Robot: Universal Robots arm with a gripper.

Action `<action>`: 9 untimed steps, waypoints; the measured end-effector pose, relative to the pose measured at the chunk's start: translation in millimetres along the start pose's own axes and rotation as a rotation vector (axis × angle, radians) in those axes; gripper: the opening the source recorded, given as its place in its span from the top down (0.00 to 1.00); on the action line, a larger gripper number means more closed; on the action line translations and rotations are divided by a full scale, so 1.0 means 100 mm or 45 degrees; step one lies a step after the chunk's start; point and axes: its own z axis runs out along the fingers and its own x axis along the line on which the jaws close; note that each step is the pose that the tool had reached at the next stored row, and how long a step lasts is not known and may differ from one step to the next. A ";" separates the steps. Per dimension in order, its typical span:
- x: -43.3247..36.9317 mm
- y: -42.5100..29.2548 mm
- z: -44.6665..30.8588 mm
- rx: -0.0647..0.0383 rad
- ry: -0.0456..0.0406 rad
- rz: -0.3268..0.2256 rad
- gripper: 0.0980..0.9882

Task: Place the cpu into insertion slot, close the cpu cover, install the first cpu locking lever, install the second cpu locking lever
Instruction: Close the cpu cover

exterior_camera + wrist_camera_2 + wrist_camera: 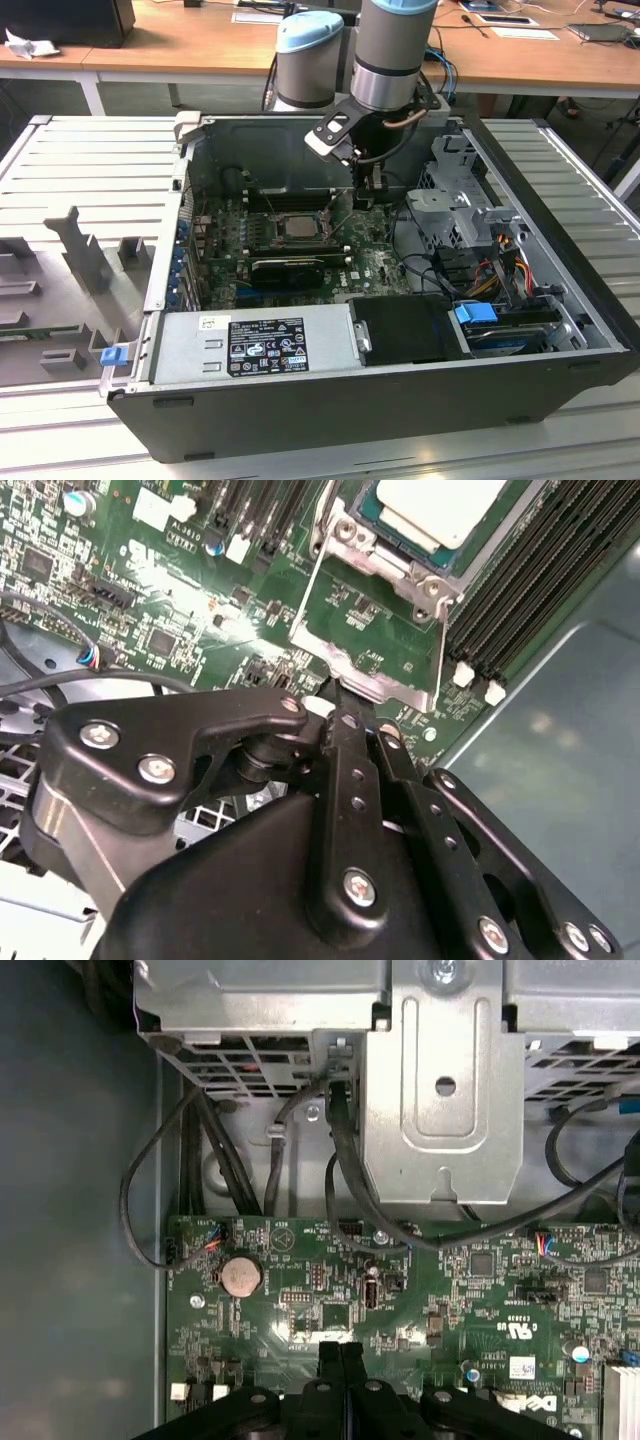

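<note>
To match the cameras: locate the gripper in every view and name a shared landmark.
Exterior view: gripper under the arm's wrist, over the motherboard.
Second wrist view: gripper in front, tips at the cpu cover's edge.
First wrist view: gripper over the motherboard.
Shared landmark: the green motherboard.

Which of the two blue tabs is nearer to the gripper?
The blue tab inside the case, at the exterior view's right. The other tab sits at the case's outer corner, farther from the gripper.

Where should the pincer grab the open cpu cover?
Probably the free edge of the cover, the end farthest from the cpu, coming from beyond that end. It is a thin frame swung open, so that edge sticks out bare. The pincer is right there.
</note>
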 end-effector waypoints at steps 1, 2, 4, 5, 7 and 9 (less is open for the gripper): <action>0.000 -0.004 0.000 0.000 0.000 0.000 0.99; 0.000 -0.007 0.000 0.000 0.000 0.000 0.99; 0.000 -0.010 0.000 0.000 0.000 0.000 0.99; 0.000 -0.015 0.000 0.000 0.000 0.000 0.99; 0.001 -0.031 0.000 0.000 0.000 0.000 0.99; 0.001 -0.041 0.000 0.000 0.000 0.000 0.99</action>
